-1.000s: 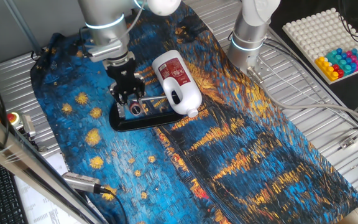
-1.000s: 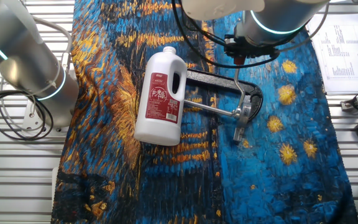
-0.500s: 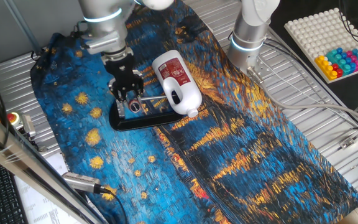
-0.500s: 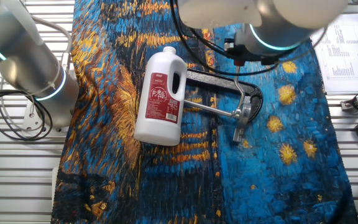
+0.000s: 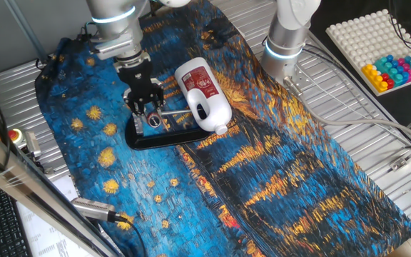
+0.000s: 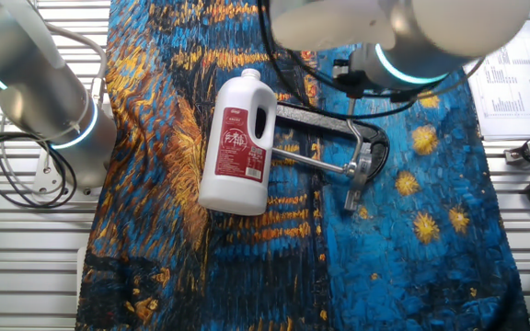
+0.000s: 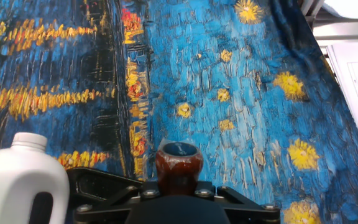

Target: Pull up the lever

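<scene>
jug [image 5: 203, 96] beside lever [image 5: 164, 112], on cloth [image 5: 277, 178]

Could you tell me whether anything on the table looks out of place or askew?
The white jug lies on its side on the cloth, its cap end over the black base near the lever. Nothing looks spilled.
</scene>
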Motion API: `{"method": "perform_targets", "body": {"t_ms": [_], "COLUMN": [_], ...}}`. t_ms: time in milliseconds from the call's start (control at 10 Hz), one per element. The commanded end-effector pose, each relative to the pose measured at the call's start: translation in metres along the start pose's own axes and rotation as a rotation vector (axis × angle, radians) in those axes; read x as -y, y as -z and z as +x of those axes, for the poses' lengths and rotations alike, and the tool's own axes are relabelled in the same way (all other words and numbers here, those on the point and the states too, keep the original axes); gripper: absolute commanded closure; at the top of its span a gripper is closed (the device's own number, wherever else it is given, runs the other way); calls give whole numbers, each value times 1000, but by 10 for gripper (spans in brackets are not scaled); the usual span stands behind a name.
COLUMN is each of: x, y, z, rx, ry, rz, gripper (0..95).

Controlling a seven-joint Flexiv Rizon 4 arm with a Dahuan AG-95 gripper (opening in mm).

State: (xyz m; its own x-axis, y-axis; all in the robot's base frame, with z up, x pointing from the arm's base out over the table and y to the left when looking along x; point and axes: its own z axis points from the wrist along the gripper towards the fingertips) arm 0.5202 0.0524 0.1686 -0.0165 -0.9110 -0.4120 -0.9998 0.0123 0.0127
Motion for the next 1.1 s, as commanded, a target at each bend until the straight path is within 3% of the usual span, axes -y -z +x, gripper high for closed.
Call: {"method": "perform_targets", "body": {"t_ms": [100,200,400,500,700,900,1000,1100], "x": [6,6,6,5,3,-2,-2,-2], "y": [-1,-1,-1,0,2,8,11,13], "z": [-3,-3,-3,-3,-9,-23,-32,-38], "rx": [37,16,-9,-17,-65,-195,-246,-268], "ry": [-28,-14,11,4,-10,-55,-65,-71], "rz": [5,0,-12,-14,-13,-14,-9,-7], "gripper": [760,760,380,380,380,380,380,380]}}
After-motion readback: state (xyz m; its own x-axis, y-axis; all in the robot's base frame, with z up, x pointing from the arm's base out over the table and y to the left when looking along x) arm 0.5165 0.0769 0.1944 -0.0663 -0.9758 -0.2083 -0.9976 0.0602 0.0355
